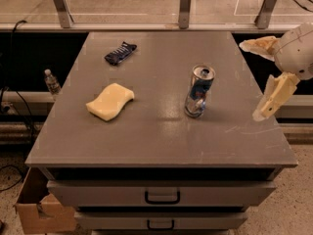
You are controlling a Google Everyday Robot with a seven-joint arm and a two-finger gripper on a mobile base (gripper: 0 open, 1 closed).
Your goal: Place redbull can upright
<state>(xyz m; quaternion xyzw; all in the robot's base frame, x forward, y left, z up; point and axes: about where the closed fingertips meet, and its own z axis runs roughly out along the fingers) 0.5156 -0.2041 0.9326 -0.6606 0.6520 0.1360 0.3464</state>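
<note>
The redbull can (199, 91), blue and silver with a shiny top and pull tab, stands upright on the grey table (161, 131), right of centre. My gripper (258, 80) is at the table's right edge, well to the right of the can and apart from it. Its two cream fingers are spread wide, one upper finger (257, 45) and one lower finger (275, 97), with nothing between them.
A yellow sponge (110, 101) lies left of centre. A dark blue crinkled snack wrapper (120, 53) lies at the back left. A railing with posts runs behind the table. Drawers (161, 196) are below the front edge, a cardboard box (34, 207) on the floor at left.
</note>
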